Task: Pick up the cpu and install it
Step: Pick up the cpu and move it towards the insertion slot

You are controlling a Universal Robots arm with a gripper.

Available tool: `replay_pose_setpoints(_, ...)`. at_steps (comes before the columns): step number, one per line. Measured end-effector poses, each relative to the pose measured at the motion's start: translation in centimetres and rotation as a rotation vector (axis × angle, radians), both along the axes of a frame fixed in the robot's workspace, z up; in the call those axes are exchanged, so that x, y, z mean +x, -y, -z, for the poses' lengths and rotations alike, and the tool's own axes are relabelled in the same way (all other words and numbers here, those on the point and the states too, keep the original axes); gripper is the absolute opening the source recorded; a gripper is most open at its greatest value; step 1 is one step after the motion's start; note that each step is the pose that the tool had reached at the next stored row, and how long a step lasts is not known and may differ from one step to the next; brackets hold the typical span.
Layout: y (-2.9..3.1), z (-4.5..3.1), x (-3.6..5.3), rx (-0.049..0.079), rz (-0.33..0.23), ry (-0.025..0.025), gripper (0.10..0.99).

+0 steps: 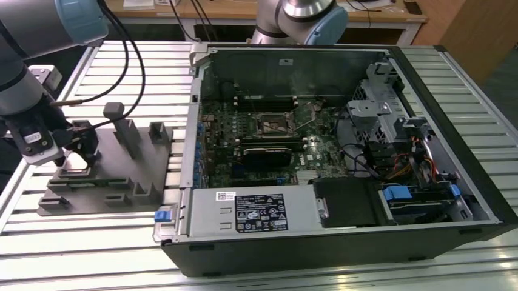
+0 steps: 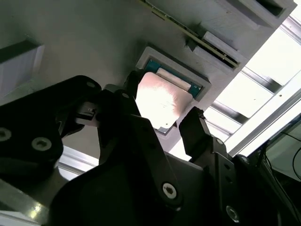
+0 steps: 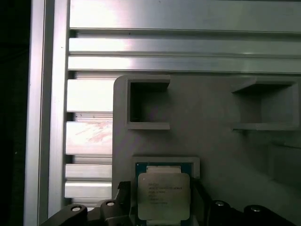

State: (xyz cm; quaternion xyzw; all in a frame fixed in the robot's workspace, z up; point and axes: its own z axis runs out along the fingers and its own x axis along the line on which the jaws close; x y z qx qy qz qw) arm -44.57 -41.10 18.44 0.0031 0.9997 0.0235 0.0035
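Slatted metal table [image 1: 81,254]; grey tray [image 1: 113,165] on it; cpu [image 3: 163,195] in tray recess; gripper [image 2: 164,100] open, straddling cpu

Slatted aluminium table [image 1: 453,79] spans the exterior view, with its ribs running left to right. Two items sit directly on it. A grey plastic tray [image 1: 121,170] with upright posts is at centre-left. An open black PC case [image 1: 324,254], lying on its side, takes up centre to right. The tray is just beside the case; contact can't be told.

Grey metal arm [image 1: 20,85] w/ light-blue joint caps [image 1: 81,24], black cables [image 1: 121,54]; black end effector [image 1: 77,160], silver screws [image 2: 169,190], white label [image 1: 33,138] nr wrist.
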Motion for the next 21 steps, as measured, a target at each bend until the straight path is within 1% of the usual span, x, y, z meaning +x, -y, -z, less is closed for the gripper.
replay_pose_setpoints(4, 0.00, 0.06, 0.08, 0.000, 0.000, -0.0004, 0.612)
replay_pose_setpoints(5, 0.00, 0.06, 0.11, 0.000, 0.000, -0.0005, 0.545)
replay_pose_setpoints(7, 0.00, 0.06, 0.12, 0.000, 0.000, -0.0006, 0.545)
replay_pose_setpoints(9, 0.00, -0.19, 0.14, 0.001, 0.000, -0.0001, 0.541)
replay_pose_setpoints(10, 0.00, -0.53, 0.14, 0.001, 0.000, -0.0004, 0.541)
replay_pose_setpoints(21, 0.00, -5.53, 0.14, 0.001, 0.000, -0.0003, 0.541)
